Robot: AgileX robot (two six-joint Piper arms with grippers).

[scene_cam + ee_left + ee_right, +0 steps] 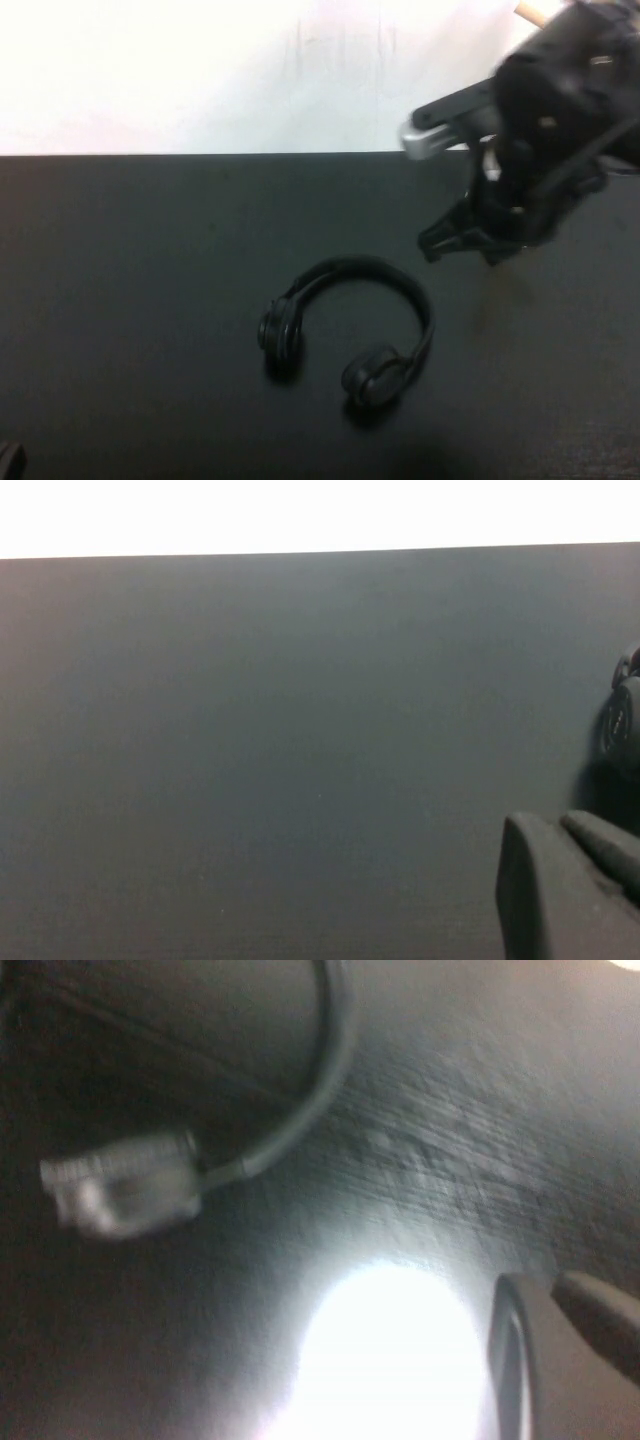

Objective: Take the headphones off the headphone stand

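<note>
The black headphones (350, 335) lie flat on the black table, headband arched toward the far side and both ear cups toward the front. One ear cup shows at the edge of the left wrist view (625, 725). Of the headphone stand only a light wooden peg tip (530, 13) shows at the top right; the rest is hidden behind my right arm. My right gripper (440, 243) hangs above the table, right of and beyond the headphones, shut and empty; it also shows in the right wrist view (545, 1282). My left gripper (560, 825) is shut and empty, low at the front left corner (8, 458).
The black table (150, 300) ends at a white wall at the back. The headphones' headband and an ear cup show in the right wrist view, and a silvery part (425, 140) sticks out from the right arm.
</note>
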